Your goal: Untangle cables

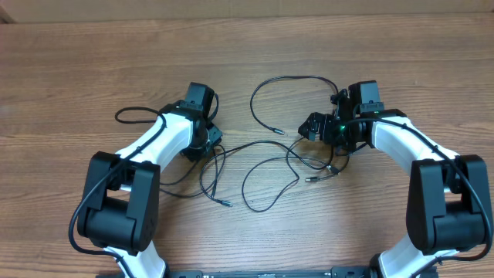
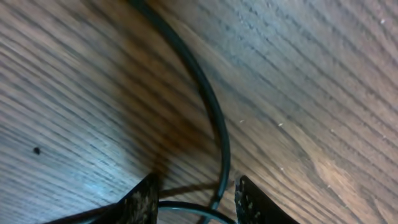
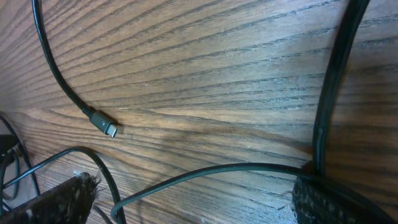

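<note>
Thin round black cables [image 1: 301,76] loose-looped on grained wooden desk [image 1: 77,62] between both arms. Left end effector [image 2: 196,196] parted, one cord [image 2: 214,124] passing between its rough fingers [image 2: 140,202] (not pinched). Right end effector [image 3: 189,196] spread wide, holding nothing; silver-tipped plug [image 3: 107,127] nearby.

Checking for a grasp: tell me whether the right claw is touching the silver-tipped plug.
Apart. The right wrist view shows the silver-tipped plug lying on the table, bare wood separating it from the right claw.
</note>
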Controlling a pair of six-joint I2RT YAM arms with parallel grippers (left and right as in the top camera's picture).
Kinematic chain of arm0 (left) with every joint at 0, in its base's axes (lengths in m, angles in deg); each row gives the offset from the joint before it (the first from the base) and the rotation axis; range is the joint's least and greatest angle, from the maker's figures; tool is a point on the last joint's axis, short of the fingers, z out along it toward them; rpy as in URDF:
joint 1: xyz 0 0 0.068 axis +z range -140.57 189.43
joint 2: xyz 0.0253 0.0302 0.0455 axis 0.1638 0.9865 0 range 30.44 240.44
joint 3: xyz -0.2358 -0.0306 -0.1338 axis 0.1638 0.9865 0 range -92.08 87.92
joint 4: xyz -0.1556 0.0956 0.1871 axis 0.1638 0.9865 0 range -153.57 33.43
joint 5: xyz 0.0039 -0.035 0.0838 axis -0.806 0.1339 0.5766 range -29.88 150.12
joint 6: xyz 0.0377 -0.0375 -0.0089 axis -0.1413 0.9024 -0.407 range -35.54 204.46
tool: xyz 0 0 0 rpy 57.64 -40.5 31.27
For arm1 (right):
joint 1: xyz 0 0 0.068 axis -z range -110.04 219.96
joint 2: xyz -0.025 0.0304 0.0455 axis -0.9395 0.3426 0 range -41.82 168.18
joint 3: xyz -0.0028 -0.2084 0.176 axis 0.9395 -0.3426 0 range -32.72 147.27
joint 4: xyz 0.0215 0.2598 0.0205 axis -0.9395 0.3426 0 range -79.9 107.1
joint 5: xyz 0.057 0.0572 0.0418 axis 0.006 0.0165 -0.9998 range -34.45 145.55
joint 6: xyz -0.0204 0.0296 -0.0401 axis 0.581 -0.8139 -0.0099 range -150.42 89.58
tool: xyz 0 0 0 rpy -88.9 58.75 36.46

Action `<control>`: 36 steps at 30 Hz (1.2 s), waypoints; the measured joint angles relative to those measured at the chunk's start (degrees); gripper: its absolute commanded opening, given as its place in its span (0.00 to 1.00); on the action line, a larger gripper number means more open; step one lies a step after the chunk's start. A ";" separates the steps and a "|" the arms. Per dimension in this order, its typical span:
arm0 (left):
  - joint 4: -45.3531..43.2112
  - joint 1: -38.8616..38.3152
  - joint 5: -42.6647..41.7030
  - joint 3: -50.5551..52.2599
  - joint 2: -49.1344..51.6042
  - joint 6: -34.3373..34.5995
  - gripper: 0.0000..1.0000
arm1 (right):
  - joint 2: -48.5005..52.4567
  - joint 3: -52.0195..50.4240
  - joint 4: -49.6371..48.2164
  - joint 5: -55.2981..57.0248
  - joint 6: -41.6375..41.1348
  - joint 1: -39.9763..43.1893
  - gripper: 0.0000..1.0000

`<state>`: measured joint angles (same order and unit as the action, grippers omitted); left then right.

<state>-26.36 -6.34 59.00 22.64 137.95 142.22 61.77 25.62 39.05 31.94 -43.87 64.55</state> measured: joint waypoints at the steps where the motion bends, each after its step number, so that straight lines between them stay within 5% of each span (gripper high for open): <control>1: 0.07 0.00 0.02 0.00 0.11 0.20 0.41 | 0.00 0.00 0.02 -0.02 -0.02 0.02 1.00; 9: 0.74 0.13 -0.46 -0.33 0.11 0.59 0.56 | 0.00 -0.02 0.02 -0.02 -0.02 0.02 1.00; 20: 10.29 1.22 -0.94 -10.10 0.50 0.61 0.59 | 0.00 0.00 -0.02 -0.07 0.00 0.02 1.00; 25: 10.86 0.68 -2.32 -10.47 0.50 0.70 0.42 | 0.00 0.00 -0.02 -0.11 -0.02 0.02 1.00; 36: 8.59 -1.77 -2.78 -6.43 0.52 8.63 0.44 | 0.00 0.00 -0.07 -0.11 -0.02 0.02 1.00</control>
<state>-17.77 -8.11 56.22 16.22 138.47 150.85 61.77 25.62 38.99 31.83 -43.89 64.57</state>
